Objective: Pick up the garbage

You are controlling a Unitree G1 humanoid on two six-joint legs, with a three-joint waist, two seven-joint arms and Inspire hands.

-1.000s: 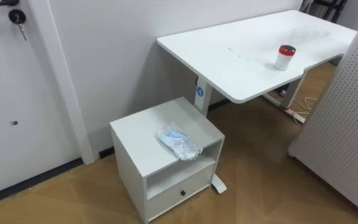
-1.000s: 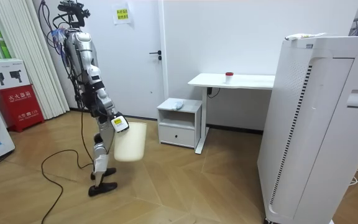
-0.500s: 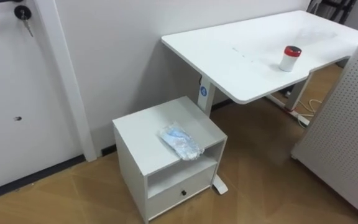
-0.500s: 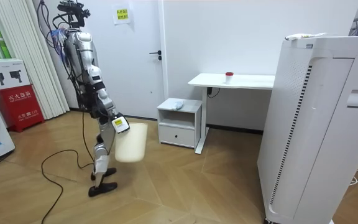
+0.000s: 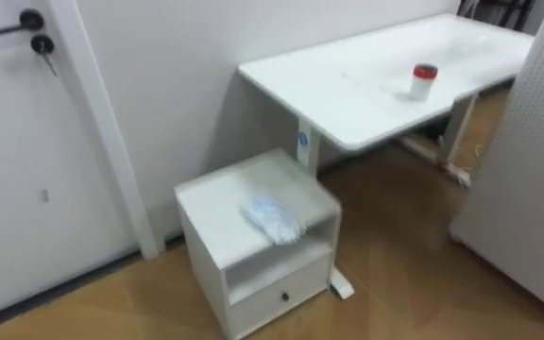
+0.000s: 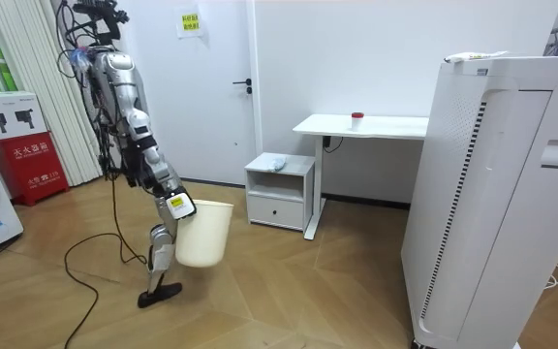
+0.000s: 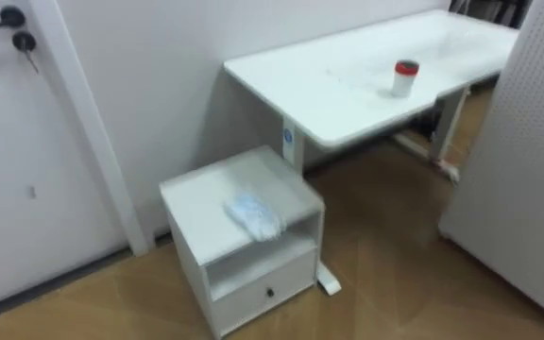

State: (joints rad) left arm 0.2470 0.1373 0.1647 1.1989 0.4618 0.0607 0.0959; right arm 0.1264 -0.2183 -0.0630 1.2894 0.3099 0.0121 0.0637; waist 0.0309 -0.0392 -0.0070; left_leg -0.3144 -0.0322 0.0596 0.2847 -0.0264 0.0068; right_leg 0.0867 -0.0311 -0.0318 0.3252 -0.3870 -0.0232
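Garbage (image 5: 274,219): a crumpled pale-blue and white wrapper, lying on top of the cabinet (image 5: 217,203) near its front right edge, with no hand touching it.
Cabinet: low and white, with 1 open shelf under the top and 1 drawer below that; it stands on the wood floor (image 5: 395,274) against the wall.
Desk (image 5: 366,80): white, just right of the cabinet and higher than it; 1 of its legs comes down close beside the cabinet's right side.
Jar (image 5: 424,80): small and white with a red lid, upright on the desk, well apart from the cabinet.
Door (image 5: 8,161): left of the cabinet, shut; it has a dark handle (image 5: 28,19) with a key (image 5: 41,49) hanging under it.
Perforated panel (image 5: 536,161): white, well to the right of the cabinet, past the desk.
Robot: in the room view it stands on the floor to the left of the cabinet, well apart from it and turned toward it.
Bin (image 6: 204,233): cream-white, between the robot and the cabinet, held clear of the floor.
Right hand (image 6: 175,206): at the bin's rim on the side away from the cabinet — how it grips the rim cannot be told from this far off.
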